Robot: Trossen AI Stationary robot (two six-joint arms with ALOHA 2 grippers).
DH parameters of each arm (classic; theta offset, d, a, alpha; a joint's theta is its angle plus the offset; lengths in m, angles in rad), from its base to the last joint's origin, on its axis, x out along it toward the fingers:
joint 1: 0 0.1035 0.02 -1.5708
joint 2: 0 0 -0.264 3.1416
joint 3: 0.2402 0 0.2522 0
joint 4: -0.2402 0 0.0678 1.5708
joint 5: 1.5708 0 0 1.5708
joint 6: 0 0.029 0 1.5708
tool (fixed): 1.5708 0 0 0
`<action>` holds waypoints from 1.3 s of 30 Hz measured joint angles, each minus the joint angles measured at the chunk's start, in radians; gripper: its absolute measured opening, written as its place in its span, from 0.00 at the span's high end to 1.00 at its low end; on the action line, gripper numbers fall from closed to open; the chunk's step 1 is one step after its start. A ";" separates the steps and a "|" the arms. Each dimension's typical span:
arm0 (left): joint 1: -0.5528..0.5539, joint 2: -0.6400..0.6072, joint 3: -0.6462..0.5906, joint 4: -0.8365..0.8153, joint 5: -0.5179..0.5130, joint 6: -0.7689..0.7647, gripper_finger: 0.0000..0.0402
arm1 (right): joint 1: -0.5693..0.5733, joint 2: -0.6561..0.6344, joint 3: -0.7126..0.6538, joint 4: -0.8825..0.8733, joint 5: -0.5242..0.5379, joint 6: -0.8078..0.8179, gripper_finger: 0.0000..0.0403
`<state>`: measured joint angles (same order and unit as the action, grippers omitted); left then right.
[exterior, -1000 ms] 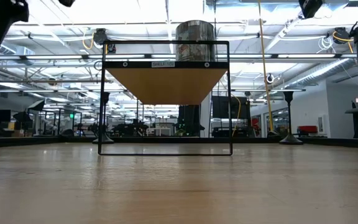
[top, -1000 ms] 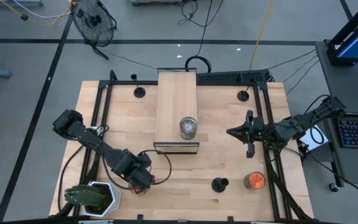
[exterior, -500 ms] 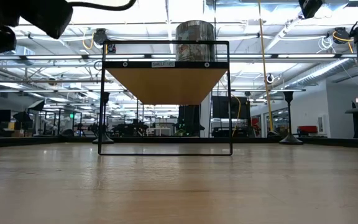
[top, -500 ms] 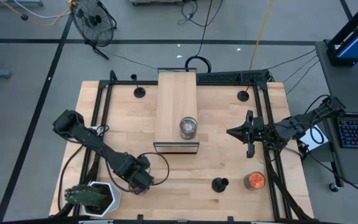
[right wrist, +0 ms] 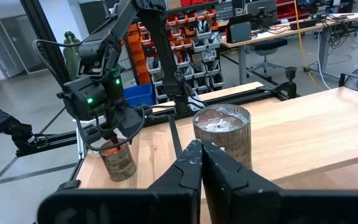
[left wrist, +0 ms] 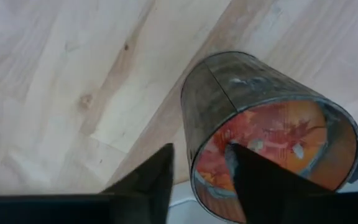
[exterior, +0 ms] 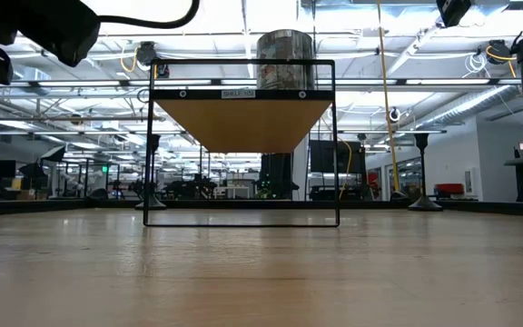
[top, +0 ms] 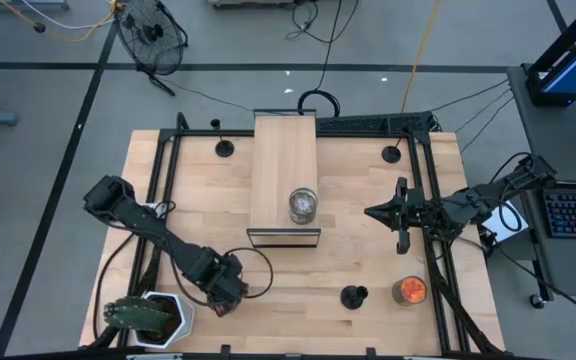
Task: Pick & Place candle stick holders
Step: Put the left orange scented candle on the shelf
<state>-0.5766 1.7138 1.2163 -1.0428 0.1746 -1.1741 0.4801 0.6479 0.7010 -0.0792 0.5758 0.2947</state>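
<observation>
Near the table's front-left corner, the left gripper (left wrist: pixel 199 150) is closing on the rim of a glass jar with an orange lining (left wrist: pixel 260 106). One finger (left wrist: pixel 157 177) sits outside the wall and the other reaches into the mouth. Seen from the right wrist, that jar stands upright under the gripper, on the tabletop. Over the last second this arm has lowered a little toward the jar, ending just beside the hexagonal plant pot (top: pixel 150 316).

None of the three candle stick holders has moved. One (top: pixel 225 148) stands near the far edge left of the wooden shelf (top: pixel 284 150), one (top: pixel 392 153) stands near the far edge right of it, and one (top: pixel 353 296) stands near the front edge beside a second orange jar (top: pixel 409 290). A silvery jar (top: pixel 303 205) sits on the shelf.

The right gripper (right wrist: pixel 197 148) waits by the right edge, fingers pressed together and empty.

So the shift appears to serve the jar only, and the holders' pick and place looks not yet begun.
</observation>
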 joint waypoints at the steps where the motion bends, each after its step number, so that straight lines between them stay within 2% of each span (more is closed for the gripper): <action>1: 0.000 0.000 0.000 0.000 0.001 -0.007 0.70 | 0.000 0.000 0.000 0.000 0.000 0.000 1.00; 7: 0.000 0.000 0.000 -0.008 -0.002 -0.036 0.97 | 0.000 0.000 0.000 0.000 0.000 0.000 1.00; 21: 0.000 -0.027 0.001 -0.002 -0.004 -0.064 0.99 | 0.000 0.001 0.000 0.000 0.000 0.008 1.00; 33: 0.000 -0.174 0.016 0.009 -0.005 -0.108 1.00 | 0.000 0.001 0.000 0.000 0.000 0.007 1.00; 39: 0.000 -0.260 0.018 0.110 -0.085 -0.160 1.00 | 0.000 0.001 0.000 0.000 0.000 0.005 1.00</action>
<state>-0.5766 1.4537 1.2339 -0.9332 0.0897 -1.3345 0.4797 0.6491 0.7010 -0.0792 0.5755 0.2993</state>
